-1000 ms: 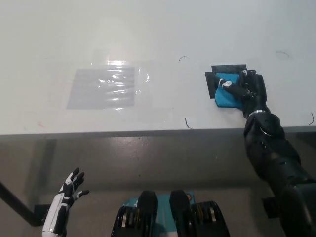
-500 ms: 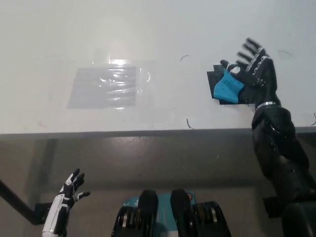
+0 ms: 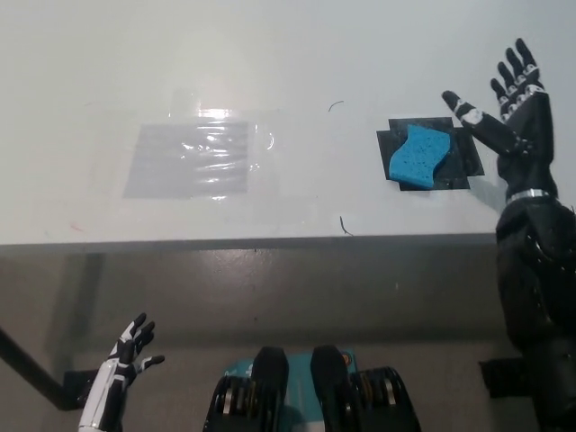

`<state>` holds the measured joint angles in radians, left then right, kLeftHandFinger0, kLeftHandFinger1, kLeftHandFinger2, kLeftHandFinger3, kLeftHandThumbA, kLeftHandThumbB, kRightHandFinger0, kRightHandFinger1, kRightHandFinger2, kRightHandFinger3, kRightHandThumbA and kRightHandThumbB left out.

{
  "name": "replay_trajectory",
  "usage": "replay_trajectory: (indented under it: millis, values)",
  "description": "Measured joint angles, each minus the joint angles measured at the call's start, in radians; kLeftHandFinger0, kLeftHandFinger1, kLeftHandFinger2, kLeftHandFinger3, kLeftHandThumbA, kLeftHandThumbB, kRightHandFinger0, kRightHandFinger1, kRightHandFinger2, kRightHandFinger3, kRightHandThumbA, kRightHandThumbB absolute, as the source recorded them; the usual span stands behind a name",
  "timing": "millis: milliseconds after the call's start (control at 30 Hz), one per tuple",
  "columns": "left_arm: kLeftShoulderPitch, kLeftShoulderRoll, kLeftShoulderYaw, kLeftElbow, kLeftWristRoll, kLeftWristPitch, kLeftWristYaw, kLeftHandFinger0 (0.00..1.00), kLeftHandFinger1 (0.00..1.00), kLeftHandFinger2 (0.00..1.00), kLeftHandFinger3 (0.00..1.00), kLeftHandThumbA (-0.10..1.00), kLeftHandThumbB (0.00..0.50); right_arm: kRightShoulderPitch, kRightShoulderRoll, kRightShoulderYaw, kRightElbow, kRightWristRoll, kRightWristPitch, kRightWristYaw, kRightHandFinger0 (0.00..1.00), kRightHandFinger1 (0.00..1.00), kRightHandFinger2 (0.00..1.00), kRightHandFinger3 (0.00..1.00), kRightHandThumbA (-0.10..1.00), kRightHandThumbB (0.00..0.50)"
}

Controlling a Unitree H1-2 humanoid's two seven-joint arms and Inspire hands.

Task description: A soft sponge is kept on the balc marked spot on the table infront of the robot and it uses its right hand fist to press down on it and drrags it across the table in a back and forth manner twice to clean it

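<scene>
Blue sponge on black mark; right hand open beside.

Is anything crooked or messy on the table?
The blue sponge sits askew on its black marked spot, looking wavy, not flat. A shiny clear sheet lies to the left. Nothing is spilled.

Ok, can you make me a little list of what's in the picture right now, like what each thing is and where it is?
sponge: blue, lying on the black marked spot, nothing touching it
black marked spot: on the white table, right side
right hand: black, open, raised right of the sponge
left hand: white, open, resting low, below the table edge
table: white, with a shiny clear plastic patch at left
</scene>
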<state>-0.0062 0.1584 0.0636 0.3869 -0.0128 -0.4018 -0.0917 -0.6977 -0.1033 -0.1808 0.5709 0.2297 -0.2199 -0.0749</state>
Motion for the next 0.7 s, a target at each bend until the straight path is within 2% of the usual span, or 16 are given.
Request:
replay_trajectory:
  millis: [33, 100, 133, 167, 200, 367, 433, 467, 500, 533, 633, 700]
  values:
    - [0.000, 0.000, 0.000, 0.002, 0.000, 0.000, 0.000, 0.82, 1.00, 1.00, 1.00, 1.00, 0.449, 0.015, 0.000, 0.001, -0.023, 0.000, 0.004, 0.000, 1.00, 1.00, 1.00, 1.00, 1.00, 0.434]
    - [0.000, 0.000, 0.000, 0.005, 0.000, 0.001, 0.000, 0.84, 1.00, 1.00, 1.00, 1.00, 0.454, 0.061, 0.001, 0.007, -0.087, -0.001, 0.013, 0.000, 1.00, 1.00, 1.00, 1.00, 1.00, 0.498]
    - [0.000, 0.000, 0.000, 0.005, 0.000, 0.001, 0.000, 0.83, 1.00, 1.00, 1.00, 1.00, 0.444, 0.088, 0.003, 0.013, -0.120, -0.002, 0.018, 0.001, 1.00, 1.00, 1.00, 1.00, 1.00, 0.490]
    - [0.000, 0.000, 0.000, 0.006, 0.000, 0.001, 0.000, 0.83, 1.00, 1.00, 1.00, 1.00, 0.443, 0.106, 0.005, 0.017, -0.142, -0.002, 0.021, 0.001, 1.00, 1.00, 1.00, 1.00, 1.00, 0.460]
    - [0.000, 0.000, 0.000, 0.006, 0.000, 0.001, 0.000, 0.84, 1.00, 1.00, 1.00, 1.00, 0.449, 0.146, 0.009, 0.026, -0.185, -0.003, 0.025, 0.001, 1.00, 1.00, 1.00, 1.00, 1.00, 0.372]
    - [-0.001, 0.000, 0.000, 0.006, 0.000, 0.002, 0.000, 0.86, 1.00, 1.00, 1.00, 1.00, 0.453, 0.318, 0.029, 0.078, -0.349, -0.004, 0.029, 0.006, 1.00, 1.00, 1.00, 1.00, 1.00, 0.395]
    - [-0.002, 0.000, 0.000, 0.007, 0.000, 0.002, 0.000, 0.86, 1.00, 1.00, 1.00, 1.00, 0.454, 0.403, 0.033, 0.107, -0.423, -0.004, 0.029, 0.010, 1.00, 1.00, 1.00, 1.00, 1.00, 0.382]
    - [-0.002, 0.000, 0.000, 0.007, 0.000, 0.002, 0.000, 0.86, 1.00, 1.00, 1.00, 1.00, 0.477, 0.436, 0.034, 0.120, -0.451, -0.004, 0.029, 0.012, 1.00, 1.00, 1.00, 1.00, 1.00, 0.368]
    - [-0.002, 0.000, 0.000, 0.007, -0.001, 0.002, -0.001, 0.86, 1.00, 1.00, 1.00, 1.00, 0.479, 0.488, 0.035, 0.140, -0.495, -0.004, 0.029, 0.016, 1.00, 1.00, 1.00, 1.00, 1.00, 0.377]
    - [-0.003, 0.000, 0.000, 0.007, -0.001, 0.002, -0.001, 0.88, 1.00, 1.00, 1.00, 1.00, 0.485, 0.521, 0.035, 0.153, -0.524, -0.005, 0.028, 0.020, 1.00, 1.00, 1.00, 1.00, 1.00, 0.349]
    - [-0.007, 0.001, 0.000, 0.006, -0.002, 0.002, -0.006, 0.89, 1.00, 1.00, 1.00, 1.00, 0.496, 0.647, 0.036, 0.210, -0.633, -0.012, 0.018, 0.035, 1.00, 1.00, 1.00, 1.00, 1.00, 0.360]
    - [-0.014, 0.003, 0.000, 0.005, -0.006, 0.001, -0.011, 0.89, 1.00, 1.00, 1.00, 1.00, 0.500, 0.731, 0.037, 0.258, -0.693, -0.023, -0.018, 0.057, 1.00, 1.00, 1.00, 1.00, 1.00, 0.351]
